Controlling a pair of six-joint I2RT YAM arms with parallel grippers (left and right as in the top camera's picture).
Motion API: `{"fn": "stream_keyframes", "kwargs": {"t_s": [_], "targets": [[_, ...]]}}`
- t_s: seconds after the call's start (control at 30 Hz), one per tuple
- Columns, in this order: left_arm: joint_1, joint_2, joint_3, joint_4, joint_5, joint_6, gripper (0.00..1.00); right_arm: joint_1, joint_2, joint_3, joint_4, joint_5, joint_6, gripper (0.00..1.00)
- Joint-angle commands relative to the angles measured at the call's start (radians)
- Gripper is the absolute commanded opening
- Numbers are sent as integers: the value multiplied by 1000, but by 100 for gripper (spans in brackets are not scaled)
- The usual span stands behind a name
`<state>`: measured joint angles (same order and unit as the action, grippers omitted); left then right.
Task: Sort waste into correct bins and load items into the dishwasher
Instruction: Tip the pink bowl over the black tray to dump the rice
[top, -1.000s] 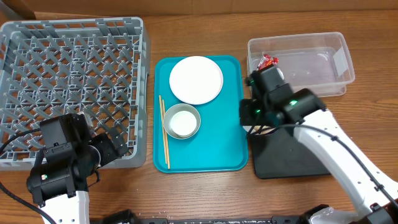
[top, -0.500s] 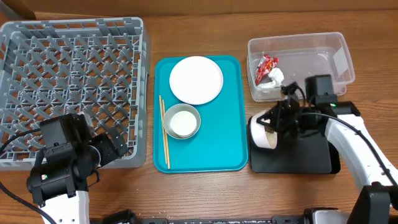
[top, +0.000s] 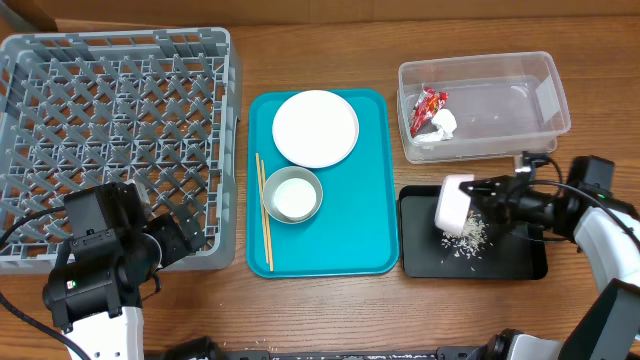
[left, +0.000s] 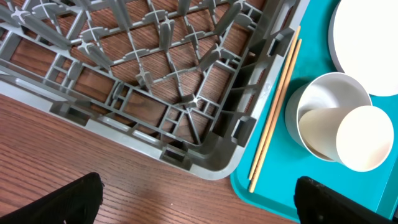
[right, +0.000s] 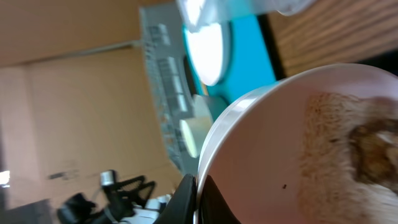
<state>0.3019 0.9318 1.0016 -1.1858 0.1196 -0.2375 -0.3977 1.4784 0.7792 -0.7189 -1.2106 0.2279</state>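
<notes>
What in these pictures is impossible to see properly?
Right wrist view: the tipped bowl, close and blurred, hides the black tray.
Left wrist view: the top-right corner cuts off the white plate.
Overhead view: the rice grains are too small to count.

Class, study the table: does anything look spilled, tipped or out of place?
Yes: the right gripper holds a bowl on its side over the black tray, with loose rice scattered beneath it. All the loose rice lies within the tray; nothing else stands out.
</notes>
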Motion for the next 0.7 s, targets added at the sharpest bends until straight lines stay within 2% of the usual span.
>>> {"fn": "stream_keyframes", "kwargs": {"t_s": [0.0, 0.2, 0.67], "targets": [[5, -2, 23, 1, 4, -10, 100, -51, -9, -8, 3, -169, -19, 4], [5, -2, 22, 1, 4, -10, 100, -123, -8, -8, -4, -359, -10, 4], [5, -2, 22, 2, 3, -10, 100, -149, -8, -8, -46, -359, 37, 4]]}}
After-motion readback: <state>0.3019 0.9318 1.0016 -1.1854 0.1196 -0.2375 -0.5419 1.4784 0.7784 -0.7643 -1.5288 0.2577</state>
